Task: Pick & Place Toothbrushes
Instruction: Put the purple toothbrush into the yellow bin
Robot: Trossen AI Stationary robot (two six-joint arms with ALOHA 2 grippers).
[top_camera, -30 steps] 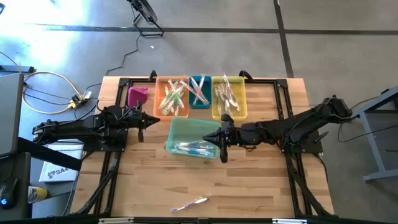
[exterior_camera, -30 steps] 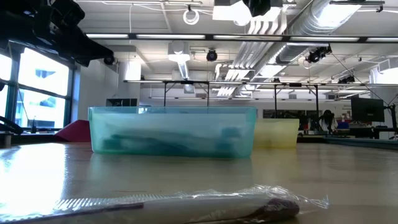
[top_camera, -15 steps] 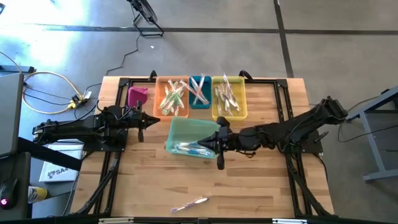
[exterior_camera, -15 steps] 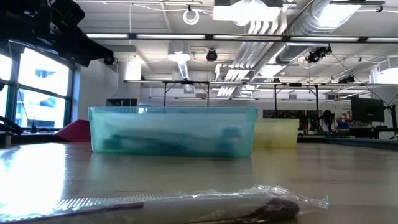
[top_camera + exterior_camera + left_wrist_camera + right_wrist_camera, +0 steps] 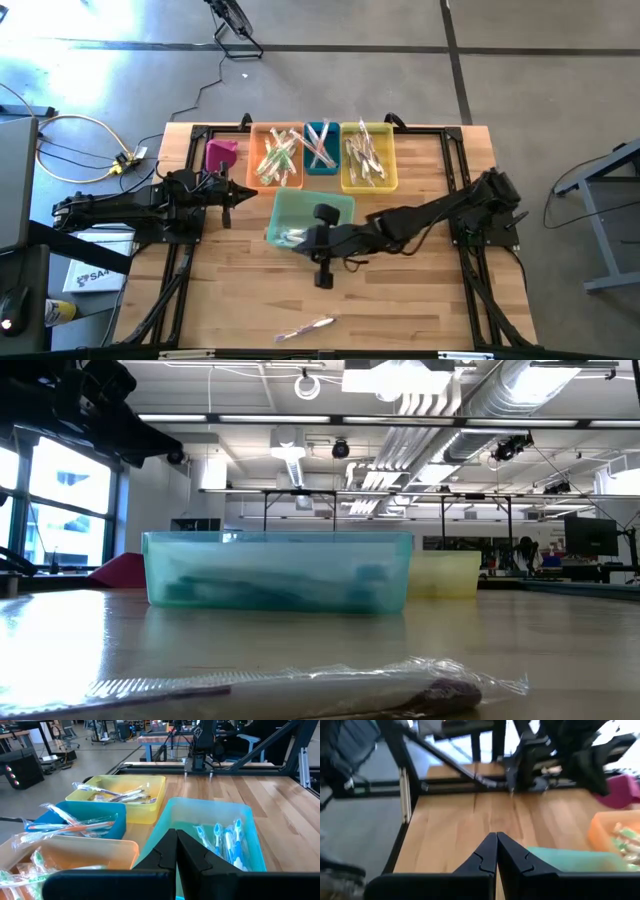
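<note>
One wrapped toothbrush (image 5: pixel 305 328) lies flat by the table's near edge, close up in the low view (image 5: pixel 300 690). Blue-accented toothbrushes (image 5: pixel 227 840) lie in the green bin (image 5: pixel 290 205). More fill the orange bin (image 5: pixel 277 155), blue bin (image 5: pixel 320 147) and yellow bin (image 5: pixel 368 155) along the far side. My right gripper (image 5: pixel 322 276) is shut and empty, just past the green bin's near edge, fingers pointing toward the table's left. My left gripper (image 5: pixel 248 192) is shut and empty, left of the green bin.
A pink bin (image 5: pixel 220 153) stands left of the orange one. Black frame rails (image 5: pixel 180 290) run along the table's left and right sides. Bare wood (image 5: pixel 400 310) stretches between the green bin and the near edge. Cables lie on the floor to the left.
My right gripper has swung toward the table's left and a little toward the near edge, from the green bin's right end to beyond its near edge, fingers staying shut. The bins and the loose toothbrush have kept their places.
</note>
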